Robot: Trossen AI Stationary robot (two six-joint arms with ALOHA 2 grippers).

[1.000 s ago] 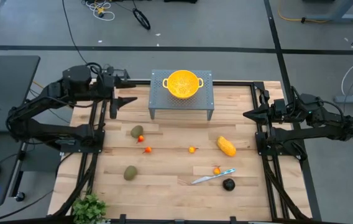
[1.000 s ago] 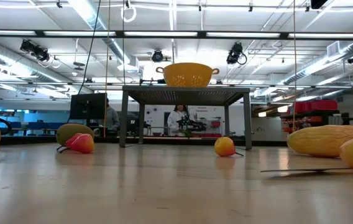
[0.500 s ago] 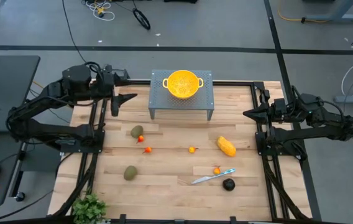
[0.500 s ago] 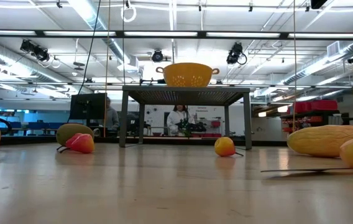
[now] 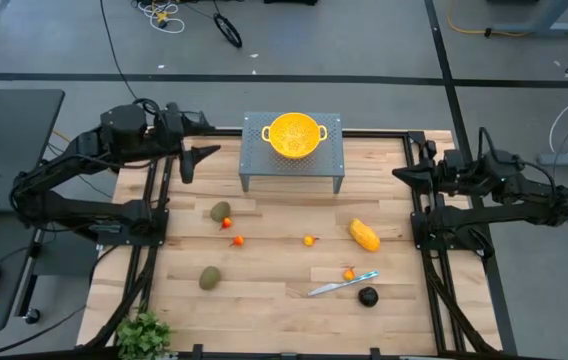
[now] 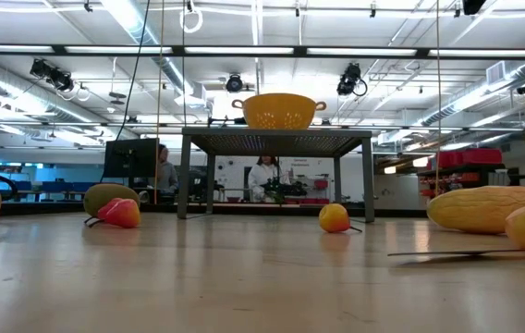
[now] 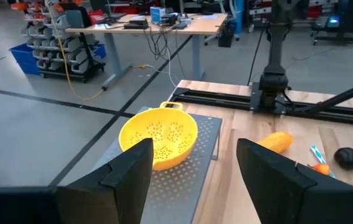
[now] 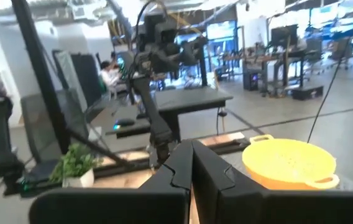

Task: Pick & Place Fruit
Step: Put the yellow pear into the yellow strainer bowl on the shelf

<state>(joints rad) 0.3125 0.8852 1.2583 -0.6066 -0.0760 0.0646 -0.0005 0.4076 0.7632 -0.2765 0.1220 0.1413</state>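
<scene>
Nothing has been picked up yet. The left gripper (image 5: 202, 155) hangs high over the table's far left corner with its fingers (image 7: 127, 177) spread wide and empty, pointed toward the yellow bowl (image 5: 295, 134) on its grey stand (image 5: 254, 165) (a likely drop spot). The right gripper (image 5: 400, 175) starts to rise at the right edge, fingers pressed together. The fruit lies loose on the table (image 5: 274, 300): two olive ovals (image 5: 221, 212), a yellow oblong (image 5: 364, 236), a dark round one (image 5: 367, 296) beside the knife (image 5: 342, 285).
</scene>
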